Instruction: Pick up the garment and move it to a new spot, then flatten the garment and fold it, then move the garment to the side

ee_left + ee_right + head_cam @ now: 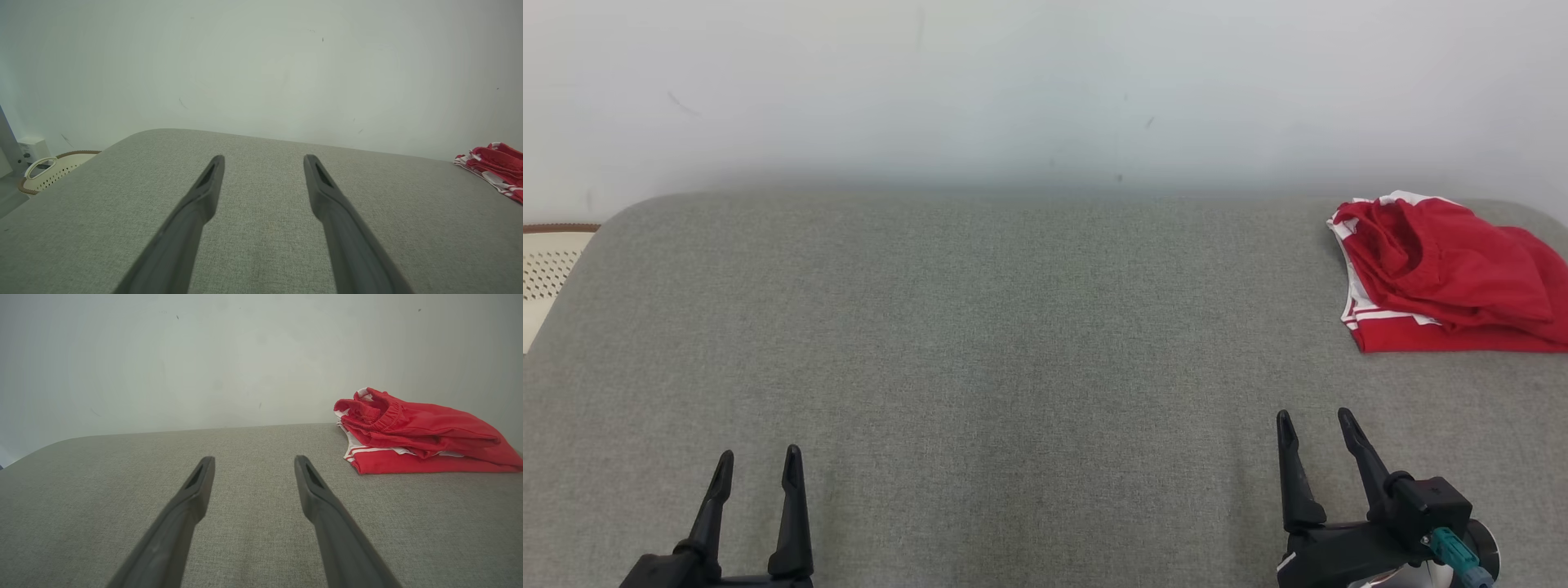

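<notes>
Both my left gripper point(759, 451) and right gripper point(1313, 412) stand wide open, empty. The garment point(1421, 336) seems folded at the table's point(1013, 327) far right, under crumpled red shorts point(1445, 261). Reaching there, I may pinch the shorts instead, or drag both.

There's the red jersey point(1437, 336), far right on the grey fabric surface point(1013, 343), close to the back edge. It's folded flat, with a white side panel and red-and-white striped trim showing along its left edge. A crumpled red garment point(1445, 253) is heaped on top.
</notes>
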`<state>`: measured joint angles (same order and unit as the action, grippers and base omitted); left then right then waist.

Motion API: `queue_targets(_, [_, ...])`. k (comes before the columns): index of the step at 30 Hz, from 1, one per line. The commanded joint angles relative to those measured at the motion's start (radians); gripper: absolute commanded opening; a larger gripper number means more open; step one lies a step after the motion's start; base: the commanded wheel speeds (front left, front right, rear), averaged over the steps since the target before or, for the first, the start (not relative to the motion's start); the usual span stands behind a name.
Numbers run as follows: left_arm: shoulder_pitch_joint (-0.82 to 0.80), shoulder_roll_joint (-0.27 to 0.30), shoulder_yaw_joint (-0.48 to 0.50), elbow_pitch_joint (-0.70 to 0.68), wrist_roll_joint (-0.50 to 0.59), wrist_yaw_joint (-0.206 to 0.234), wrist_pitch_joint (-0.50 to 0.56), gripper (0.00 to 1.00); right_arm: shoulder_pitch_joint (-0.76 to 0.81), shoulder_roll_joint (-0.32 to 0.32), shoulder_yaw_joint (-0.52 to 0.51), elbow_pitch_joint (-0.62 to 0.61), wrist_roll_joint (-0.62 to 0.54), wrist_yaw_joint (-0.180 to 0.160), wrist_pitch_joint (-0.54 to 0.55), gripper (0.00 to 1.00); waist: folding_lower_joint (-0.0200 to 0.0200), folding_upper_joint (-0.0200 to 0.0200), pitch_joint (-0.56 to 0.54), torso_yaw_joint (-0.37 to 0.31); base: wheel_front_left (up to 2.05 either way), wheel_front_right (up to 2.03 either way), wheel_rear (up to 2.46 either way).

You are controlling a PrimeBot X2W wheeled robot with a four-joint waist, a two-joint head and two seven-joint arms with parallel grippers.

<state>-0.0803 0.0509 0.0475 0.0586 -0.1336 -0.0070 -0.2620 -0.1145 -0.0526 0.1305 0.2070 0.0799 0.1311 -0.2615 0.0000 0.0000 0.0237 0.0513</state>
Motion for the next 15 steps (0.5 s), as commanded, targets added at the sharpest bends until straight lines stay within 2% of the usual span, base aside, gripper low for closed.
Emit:
queue_targets(1, [0.018,0.000,-0.001,-0.004,-0.005,-0.001,-0.003,1.00,-0.007,0.003,0.001,0.000,-0.009,-0.001,-0.005,1.00,0.0000,0.0000,0.002,0.000,0.00,0.00,0.00])
queue_targets(15, [0.021,0.000,-0.007,-0.006,-0.006,-0.002,-0.003,1.00,-0.009,0.003,0.003,0.006,-0.009,-0.001,-0.005,1.00,0.0000,0.0000,-0.002,-0.001,0.00,0.00,0.00])
